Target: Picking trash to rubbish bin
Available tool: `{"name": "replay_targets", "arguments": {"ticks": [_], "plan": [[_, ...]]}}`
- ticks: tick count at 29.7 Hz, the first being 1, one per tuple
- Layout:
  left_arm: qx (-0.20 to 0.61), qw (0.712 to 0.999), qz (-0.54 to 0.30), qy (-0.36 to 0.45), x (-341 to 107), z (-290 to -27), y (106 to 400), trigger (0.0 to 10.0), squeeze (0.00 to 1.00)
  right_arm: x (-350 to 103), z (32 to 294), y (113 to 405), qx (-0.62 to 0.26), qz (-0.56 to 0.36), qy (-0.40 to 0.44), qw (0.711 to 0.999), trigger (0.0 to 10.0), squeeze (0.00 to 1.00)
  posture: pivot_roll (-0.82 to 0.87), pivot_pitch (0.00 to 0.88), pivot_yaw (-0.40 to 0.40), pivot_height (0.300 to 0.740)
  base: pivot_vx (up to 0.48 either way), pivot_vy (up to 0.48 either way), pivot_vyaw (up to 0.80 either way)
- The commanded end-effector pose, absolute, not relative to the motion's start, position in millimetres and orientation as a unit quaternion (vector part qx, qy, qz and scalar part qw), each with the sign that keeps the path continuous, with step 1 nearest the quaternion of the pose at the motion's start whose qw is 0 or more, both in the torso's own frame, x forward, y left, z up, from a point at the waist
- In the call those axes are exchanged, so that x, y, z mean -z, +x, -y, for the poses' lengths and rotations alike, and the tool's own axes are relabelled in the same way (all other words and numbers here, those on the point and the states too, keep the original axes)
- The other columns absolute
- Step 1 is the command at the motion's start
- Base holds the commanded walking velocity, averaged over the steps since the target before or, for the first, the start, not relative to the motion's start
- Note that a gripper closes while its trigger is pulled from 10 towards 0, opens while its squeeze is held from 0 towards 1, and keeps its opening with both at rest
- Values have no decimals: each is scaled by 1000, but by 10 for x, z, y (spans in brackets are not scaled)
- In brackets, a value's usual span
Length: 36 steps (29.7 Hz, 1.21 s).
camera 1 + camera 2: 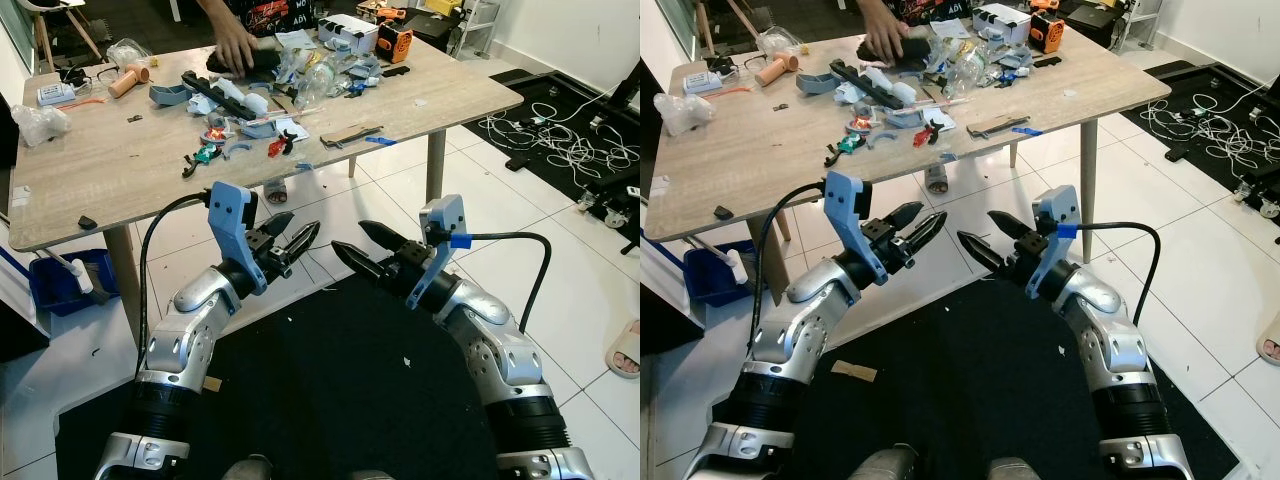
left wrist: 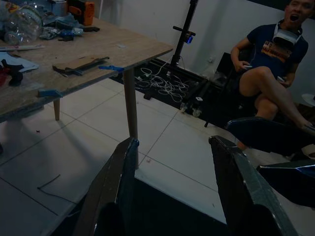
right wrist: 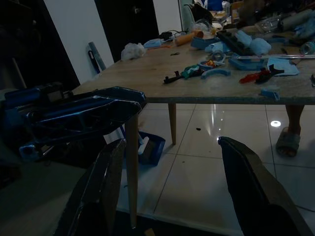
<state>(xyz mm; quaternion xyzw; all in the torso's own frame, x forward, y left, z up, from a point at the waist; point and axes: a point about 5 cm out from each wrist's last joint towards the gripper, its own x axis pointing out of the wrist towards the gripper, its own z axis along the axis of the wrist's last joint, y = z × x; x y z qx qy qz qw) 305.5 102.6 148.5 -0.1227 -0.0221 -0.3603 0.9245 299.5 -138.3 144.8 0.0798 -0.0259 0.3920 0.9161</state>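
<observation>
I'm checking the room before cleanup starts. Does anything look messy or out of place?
Yes. The wooden table is strewn with loose plastic parts and wrappers, a crumpled clear plastic bag lies near its left edge, and a tangle of white cables sprawls across the floor to the right.

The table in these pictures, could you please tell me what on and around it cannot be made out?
- Person's hand at the table: arm cut off by the left eye view's top edge.
- Clutter pile: items overlap, too small to name.
- Blue bin: partly hidden under the table edge.
</observation>
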Motion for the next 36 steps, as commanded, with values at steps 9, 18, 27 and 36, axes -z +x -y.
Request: {"name": "replay_targets", "arguments": {"ticks": [9, 18, 27, 36], "plan": [[365, 924, 21, -113, -1447, -1032, 3029, 10000, 0, -1438, 1394, 2976, -390, 26, 88, 916, 10000, 0, -94, 0, -9, 740, 0, 0, 0], [372, 922, 20, -102, -1434, -1023, 3019, 10000, 0, -1413, 1390, 2976, -389, 22, 88, 917, 10000, 0, -91, 0, -7, 740, 0, -160, 0], [371, 921, 9, -115, -1399, -1031, 3028, 10000, 0, -1393, 1381, 2975, -388, 20, 91, 917, 10000, 0, -86, 0, -7, 740, 0, -320, 0], [369, 921, 6, -122, -1376, -1043, 3038, 10000, 0, -1370, 1372, 2973, -386, 18, 94, 917, 10000, 0, -87, 0, -1, 740, 0, 0, 0]]}}
